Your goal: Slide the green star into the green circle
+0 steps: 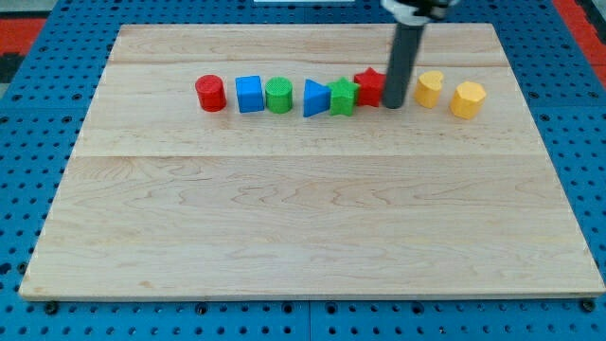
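My tip [395,105] rests low on the worktop [284,237] toward the view's top, right of centre. The dark rod stands nearly upright, rising to a pale collar cut off by the view's top edge.

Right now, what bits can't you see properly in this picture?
- Red block, camera view: my rod covers its right side, but I can tell it is a star.
- My tip: whether it touches the red block is unclear.
- Blue triangle and green star: they look touching, but I cannot be sure.
- Top of my arm: cut off by the view's top edge.
- Two yellow blocks: exact shapes unclear.
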